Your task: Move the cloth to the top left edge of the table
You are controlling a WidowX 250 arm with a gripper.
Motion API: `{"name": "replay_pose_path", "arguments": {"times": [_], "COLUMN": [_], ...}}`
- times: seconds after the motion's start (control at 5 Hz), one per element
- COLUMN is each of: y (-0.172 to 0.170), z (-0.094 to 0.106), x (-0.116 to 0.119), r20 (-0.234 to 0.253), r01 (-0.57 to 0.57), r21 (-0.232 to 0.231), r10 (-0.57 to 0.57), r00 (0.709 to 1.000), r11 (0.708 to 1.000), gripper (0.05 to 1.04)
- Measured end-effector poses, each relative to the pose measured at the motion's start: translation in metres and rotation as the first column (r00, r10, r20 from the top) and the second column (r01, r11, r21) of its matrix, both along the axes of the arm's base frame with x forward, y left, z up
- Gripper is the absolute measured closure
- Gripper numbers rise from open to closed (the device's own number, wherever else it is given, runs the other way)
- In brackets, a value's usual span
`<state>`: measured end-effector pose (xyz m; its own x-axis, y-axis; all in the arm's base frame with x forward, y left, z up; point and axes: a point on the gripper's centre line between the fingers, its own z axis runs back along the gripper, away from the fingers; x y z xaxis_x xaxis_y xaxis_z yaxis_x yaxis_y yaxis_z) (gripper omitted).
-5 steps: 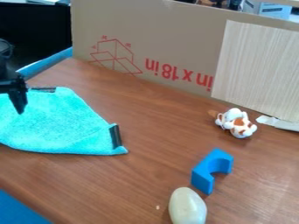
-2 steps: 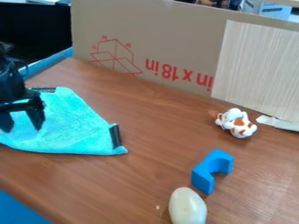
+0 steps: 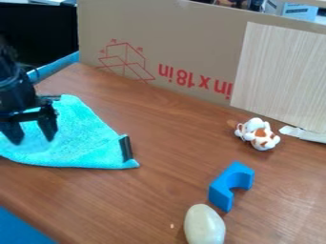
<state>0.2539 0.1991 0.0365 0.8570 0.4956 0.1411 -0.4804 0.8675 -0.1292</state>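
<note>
Two jaws spread wide, holding nothing; gripper (image 3: 32, 139) over cloth (image 3: 86, 143), left side of table (image 3: 149, 200). Egg (image 3: 204, 225), blue block (image 3: 223, 190) right of it; cardboard (image 3: 178, 43) behind.

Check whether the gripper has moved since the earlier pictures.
Yes: rightward in the view, the gripper now sits closer to the blue block, over the cloth.

Backs brown wood-grain tabletop (image 3: 121, 205) with tan cardboard (image 3: 185, 38) at twelve o'clock, pale board (image 3: 280, 76) at two and black surface (image 3: 45, 28) toward ten-thirty.
</note>
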Motion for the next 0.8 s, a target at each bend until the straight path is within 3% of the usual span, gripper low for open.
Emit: {"name": "replay_pose_path", "arguments": {"times": [0.2, 0.8], "y": [-0.014, -0.037], "z": [-0.007, -0.014], "x": [0.003, 0.016], "r20": [-0.02, -0.03], "r01": [-0.018, -0.082], "r21": [-0.002, 0.127], "r10": [0.018, 0.086], "r00": [1.0, 0.996], "r11": [1.0, 0.989], "gripper": [0.085, 0.084]}}
